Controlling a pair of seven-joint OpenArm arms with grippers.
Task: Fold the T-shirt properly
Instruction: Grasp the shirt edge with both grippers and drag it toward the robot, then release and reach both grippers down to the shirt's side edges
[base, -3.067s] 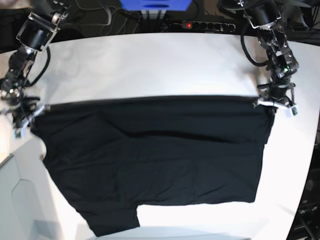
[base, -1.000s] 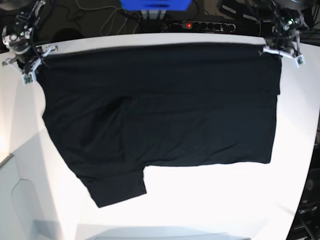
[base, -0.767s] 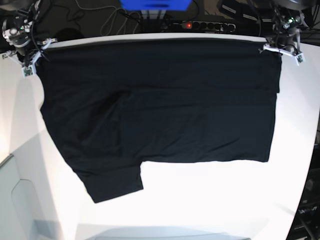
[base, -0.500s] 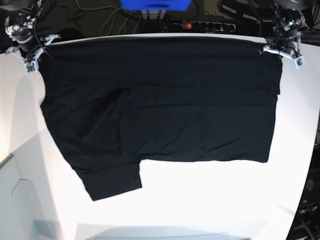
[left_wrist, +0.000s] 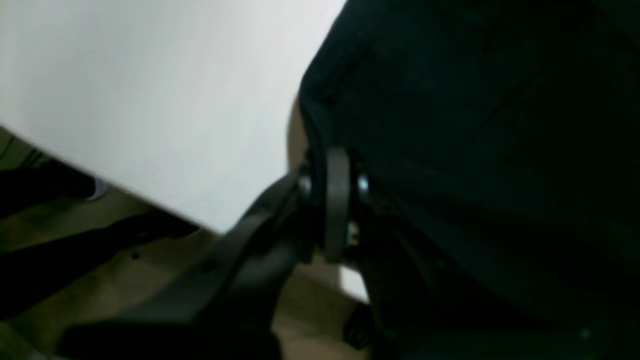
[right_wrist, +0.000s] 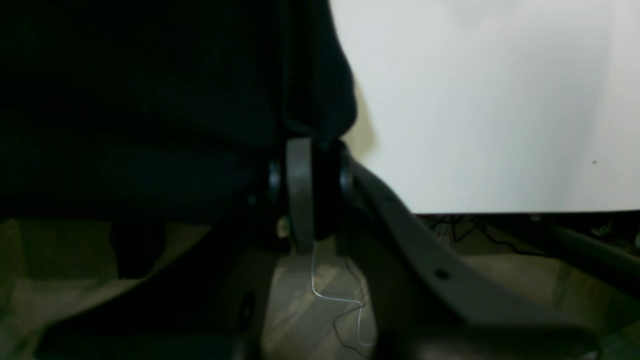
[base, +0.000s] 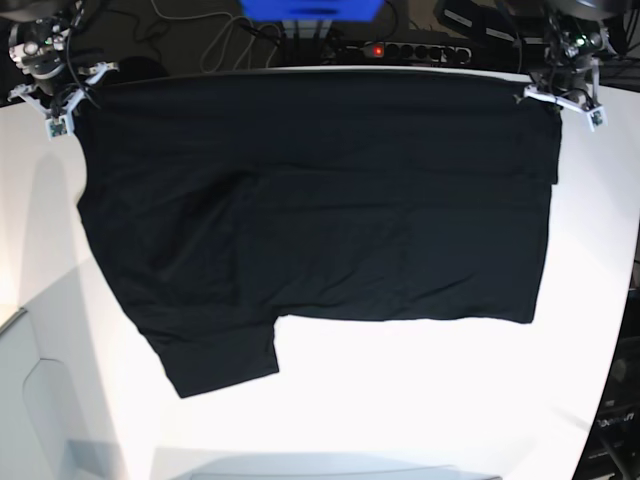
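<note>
Near edge: bare white table, nothing resting there. One sleeve of the T-shirt lay nearest, at lower left in the base view, slightly bunched. Middle: black body panel spread mostly flat, faint creases across it. Far edge: taut upper hem strung between two corners. Right gripper, at that view's left, clamped narrowly on one corner; left gripper, opposite, pinched tight on the other.

Risks noted: thin fabric could slip from either pinch if pulled harder; uneven travel between arms could skew the hem; hanging sleeve could drag and fold under, spoiling the fold.
</note>
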